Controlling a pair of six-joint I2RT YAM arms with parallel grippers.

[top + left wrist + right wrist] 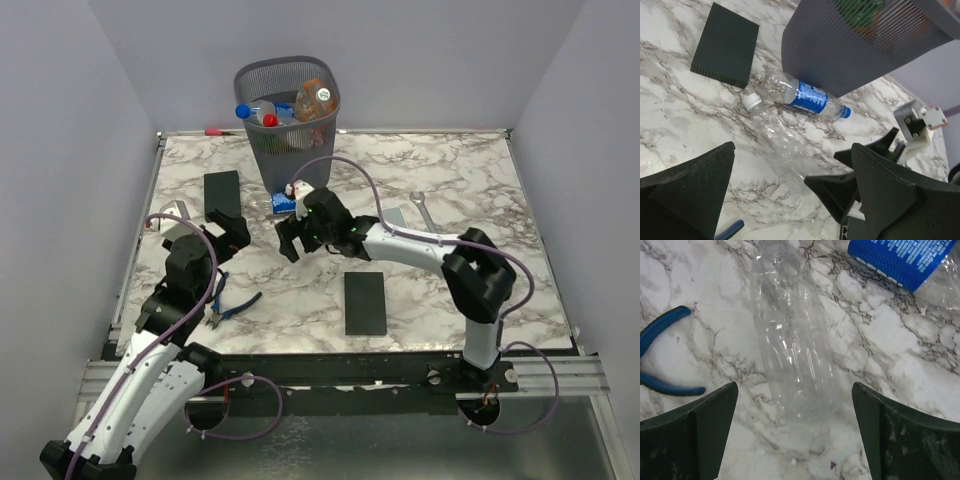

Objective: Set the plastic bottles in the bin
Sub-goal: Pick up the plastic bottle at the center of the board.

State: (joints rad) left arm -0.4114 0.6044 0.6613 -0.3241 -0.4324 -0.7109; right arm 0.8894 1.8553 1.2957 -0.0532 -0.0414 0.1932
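Right gripper spread wide over a clear bottle; nothing held.

The jaws stand open on either side of the bottle, which lies flat on the marble, unlabelled, thin and dented. Judged risk: on closing, the round, slick wall may buckle or squirt out sideways. The left gripper, also spread and empty, hangs near the same bottle, so the two arms could foul each other if both close in. A blue-labelled bottle lies just beyond, against the foot of the bin. The bin is tall and already holds bottles near its rim, so a low lift could strike the mesh or a drop could bounce out. Blue-handled pliers lie near the left finger.
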